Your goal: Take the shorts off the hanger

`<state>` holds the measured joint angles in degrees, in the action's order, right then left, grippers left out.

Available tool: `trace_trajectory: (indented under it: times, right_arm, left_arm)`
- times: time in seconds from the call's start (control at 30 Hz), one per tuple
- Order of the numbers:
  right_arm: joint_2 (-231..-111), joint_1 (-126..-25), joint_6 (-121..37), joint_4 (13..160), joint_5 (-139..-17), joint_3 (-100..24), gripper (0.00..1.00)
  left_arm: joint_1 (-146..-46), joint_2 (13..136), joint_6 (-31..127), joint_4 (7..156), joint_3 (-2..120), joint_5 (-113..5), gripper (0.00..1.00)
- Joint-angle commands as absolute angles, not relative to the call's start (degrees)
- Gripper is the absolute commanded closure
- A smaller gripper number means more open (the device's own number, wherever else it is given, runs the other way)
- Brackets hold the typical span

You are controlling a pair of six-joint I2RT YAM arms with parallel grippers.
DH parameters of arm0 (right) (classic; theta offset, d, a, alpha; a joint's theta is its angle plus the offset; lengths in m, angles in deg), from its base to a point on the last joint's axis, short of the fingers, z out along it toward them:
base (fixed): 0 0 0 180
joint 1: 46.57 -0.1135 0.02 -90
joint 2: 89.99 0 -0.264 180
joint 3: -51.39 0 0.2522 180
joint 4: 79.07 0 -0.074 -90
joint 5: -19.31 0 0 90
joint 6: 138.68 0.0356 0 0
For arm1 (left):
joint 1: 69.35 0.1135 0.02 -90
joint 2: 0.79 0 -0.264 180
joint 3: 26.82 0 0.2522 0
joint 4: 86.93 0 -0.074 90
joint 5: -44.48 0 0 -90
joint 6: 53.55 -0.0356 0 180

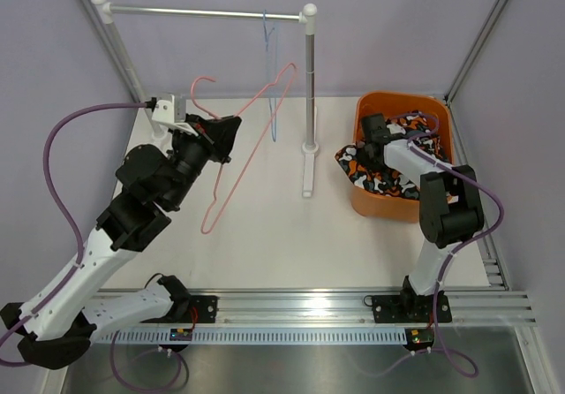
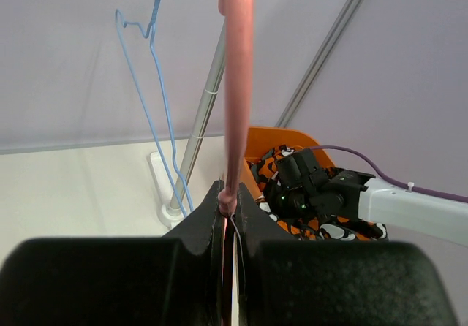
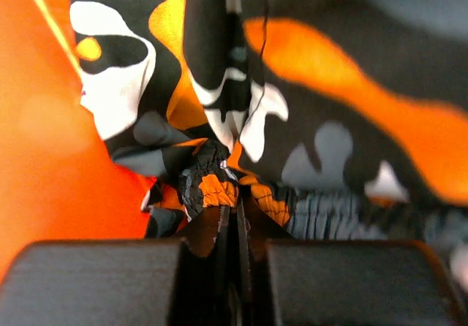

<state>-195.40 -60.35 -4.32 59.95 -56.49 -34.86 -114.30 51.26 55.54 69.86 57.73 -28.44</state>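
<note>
My left gripper (image 1: 228, 133) is shut on the wire of a bare pink hanger (image 1: 203, 79) and holds it tilted above the table's left half. The wire runs up from between the fingers in the left wrist view (image 2: 236, 85). My right gripper (image 1: 375, 129) is inside the orange bin (image 1: 402, 102), shut on a bunched fold of the black shorts with orange and white blotches (image 1: 371, 175). The cloth fills the right wrist view (image 3: 329, 70) and partly drapes over the bin's left rim. The pink shorts are out of view.
A white clothes rack stands at the back, with a top rail (image 1: 203, 11) and a right post (image 1: 309, 85). A bare blue hanger (image 1: 271, 102) hangs on the rail beside the post. Purple cables trail from both arms.
</note>
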Motion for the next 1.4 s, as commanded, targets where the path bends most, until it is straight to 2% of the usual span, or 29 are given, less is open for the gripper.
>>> trace_trajectory:
  times: [0.0, 0.07, 0.13, 0.23, 0.37, 0.47, 0.67, 0.9, 0.93, 1.03, 1.1, 1.13, 1.37]
  right_arm:
    - [-189.49, -60.73, -1.66, 56.50, -53.55, -35.85, 0.89]
    - [-188.61, -59.50, -0.96, 55.36, -54.59, -36.38, 0.87]
    - [-189.13, -56.78, -0.87, 54.83, -57.66, -36.47, 0.91]
    - [-191.50, -54.67, -0.34, 50.71, -56.01, -37.52, 0.92]
    - [-190.46, -54.40, 0.62, 49.56, -55.22, -37.52, 0.76]
    - [-192.45, -54.22, 1.06, 46.93, -53.82, -41.36, 0.69]
    - [-204.67, -53.43, 2.12, 34.36, -54.86, -56.22, 0.72]
    - [-203.99, -53.43, 1.16, 38.38, -55.74, -53.44, 0.71]
    - [-203.03, -53.43, 0.98, 39.26, -55.74, -52.56, 0.67]
    - [-199.60, -53.43, -1.39, 40.85, -56.62, -51.32, 0.64]
    - [-196.26, -53.52, -2.79, 42.86, -57.50, -50.45, 0.57]
    - [-193.03, -53.95, -3.85, 44.70, -57.33, -48.96, 0.49]
    - [-183.26, -54.04, -8.16, 45.60, -57.50, -49.81, 0.27]
  left_arm:
    - [-114.18, 49.84, 55.35, 71.24, 60.85, -29.17, 1.00]
    - [-114.26, 49.92, 55.35, 70.53, 61.47, -29.08, 1.00]
    - [-114.26, 49.49, 55.52, 70.17, 61.74, -29.26, 1.00]
    - [-114.26, 48.26, 55.43, 69.21, 62.09, -29.26, 1.00]
    - [-114.26, 47.73, 55.35, 68.15, 62.88, -29.61, 1.00]
    - [-114.26, 47.55, 55.61, 67.19, 63.58, -29.87, 1.00]
    - [-114.26, 47.02, 55.70, 65.43, 65.24, -28.91, 1.00]
    - [-114.18, 50.44, 53.33, 55.25, 71.13, -18.63, 1.00]
    - [-114.17, 50.80, 53.15, 54.62, 71.58, -17.58, 1.00]
    - [-114.26, 53.69, 51.83, 50.67, 74.81, -11.71, 1.00]
    - [-113.74, 57.89, 50.95, 46.28, 77.54, -9.93, 1.00]
    - [-112.52, 59.23, 50.60, 44.96, 79.47, -10.44, 1.00]
    - [-105.49, 66.88, 50.86, 43.37, 84.14, -19.06, 1.00]
